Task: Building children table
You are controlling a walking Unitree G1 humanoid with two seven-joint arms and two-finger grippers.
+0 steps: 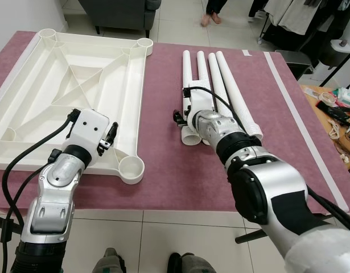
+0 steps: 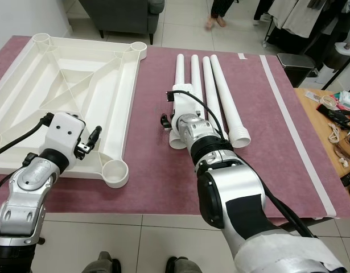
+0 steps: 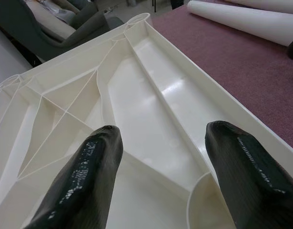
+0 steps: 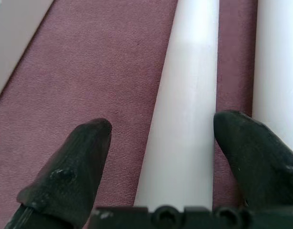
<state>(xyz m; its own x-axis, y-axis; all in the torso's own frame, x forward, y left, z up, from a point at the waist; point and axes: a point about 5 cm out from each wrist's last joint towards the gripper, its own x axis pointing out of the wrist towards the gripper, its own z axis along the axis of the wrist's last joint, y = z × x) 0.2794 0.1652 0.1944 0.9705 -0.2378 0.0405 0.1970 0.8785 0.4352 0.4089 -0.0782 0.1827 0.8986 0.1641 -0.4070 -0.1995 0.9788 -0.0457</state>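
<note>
Mat: maroon cloth (image 1: 163, 165) spread on a work table, carrying every part of the job.
Tabletop: white plastic table panel (image 1: 61, 85) lying underside up on the left half of the mat, ribs and four round corner sockets exposed; nearest socket (image 1: 131, 168) sits empty.
Legs: four white tubes (image 1: 220, 85) side by side on the right half of the mat, well apart from the panel; leftmost leg (image 4: 184, 119) is the one under the right arm.
Right gripper (image 4: 160, 157): lowered over the near end of the leftmost leg, fingers spread to either side of it, not closed on it.
Left gripper (image 3: 160, 162): hovering over the near right part of the panel beside that empty socket, fingers apart, holding nothing.
Progress: judged as the very start; no leg is seated, all four sockets look empty, so four pick-ups and insertions remain, then turning the table upright.
Surroundings: grey armchair (image 1: 118, 14) beyond the mat, a person's feet (image 1: 211, 19) on the tiles, a cluttered side table (image 1: 337, 111) to the right.
Obstacles: neighbouring leg lies just beside the chosen one, leaving little room for the right finger; the cable on the right wrist drapes across the tubes.
</note>
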